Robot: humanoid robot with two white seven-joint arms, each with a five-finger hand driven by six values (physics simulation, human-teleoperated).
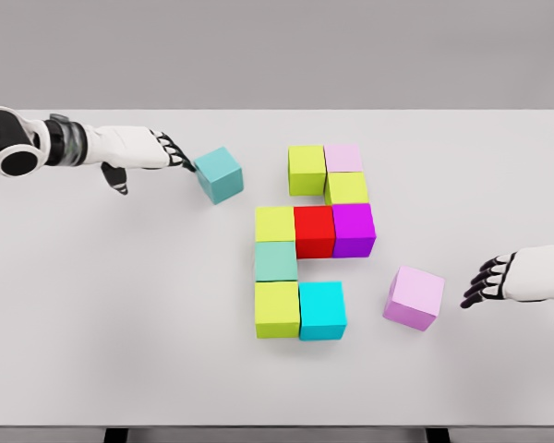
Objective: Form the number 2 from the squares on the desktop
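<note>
Several coloured cubes form a partial figure at the table's middle: a yellow-green cube [307,169] and a pale pink cube [343,158] on top, a yellow-green cube [347,187] below, then a row of yellow-green [275,223], red [314,231] and magenta [354,229]. Under it sit a sea-green cube [276,261], a yellow-green cube [277,308] and a cyan cube [322,309]. A loose teal cube [220,173] lies at upper left, my left hand [171,149] open with fingertips touching its left side. A loose lilac cube [415,296] lies at lower right; my right hand [488,280] is open just right of it, apart.
The white table [92,323] fills the view, with its front edge at the bottom and its back edge against a grey wall. Bare surface lies at the left, the lower left and the upper right.
</note>
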